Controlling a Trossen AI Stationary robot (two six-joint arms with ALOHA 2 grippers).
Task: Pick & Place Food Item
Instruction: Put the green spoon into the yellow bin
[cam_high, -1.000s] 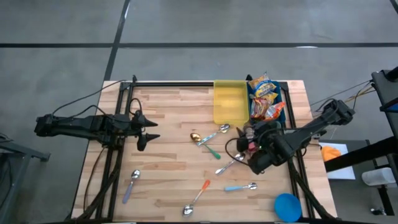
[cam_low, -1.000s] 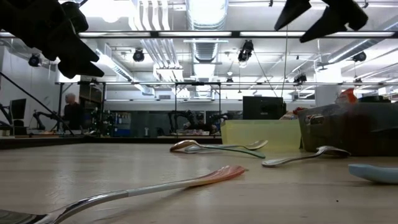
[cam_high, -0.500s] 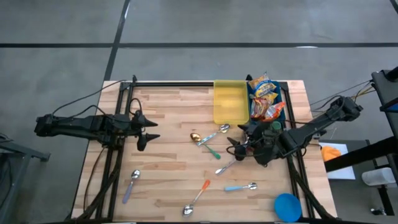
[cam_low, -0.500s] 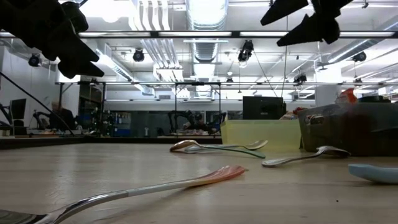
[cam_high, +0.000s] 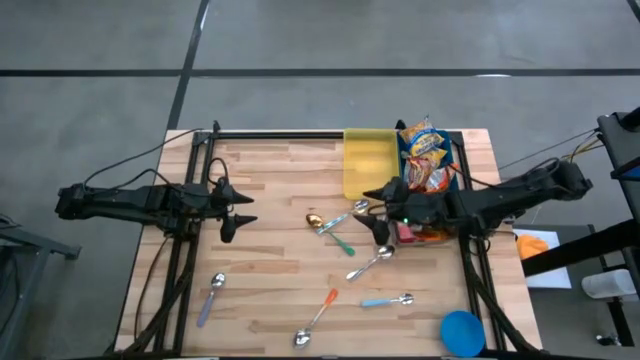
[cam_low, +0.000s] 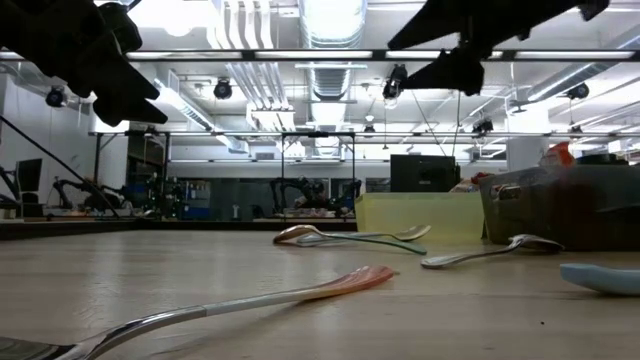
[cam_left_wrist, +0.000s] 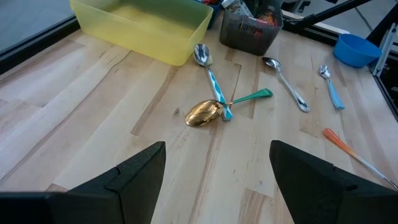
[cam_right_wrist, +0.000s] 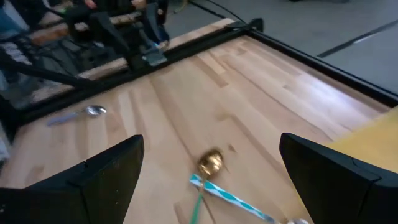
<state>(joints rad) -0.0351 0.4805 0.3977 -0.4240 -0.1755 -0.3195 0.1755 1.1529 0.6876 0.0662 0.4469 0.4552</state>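
The food items are bright snack packets (cam_high: 424, 150) standing in a dark bin (cam_high: 447, 178) at the table's far right. My right gripper (cam_high: 379, 211) hangs open above the table, just left of that bin. It points toward the table's left and has nothing between its fingers; in the right wrist view (cam_right_wrist: 211, 180) it looks over a gold spoon (cam_right_wrist: 211, 163). My left gripper (cam_high: 238, 210) waits open at the table's left, above the wood, and shows wide apart in its own wrist view (cam_left_wrist: 216, 177).
A yellow bin (cam_high: 369, 165) stands left of the dark bin. Several spoons lie scattered over the middle and near part of the table, among them the gold one (cam_high: 314, 220) and an orange-handled one (cam_high: 322, 312). A blue bowl (cam_high: 462, 332) sits at the near right corner.
My right gripper has moved slightly left, staying beside the dark bin. It has tipped up from pointing steeply down to nearly level, facing the table's left. It has stayed open.
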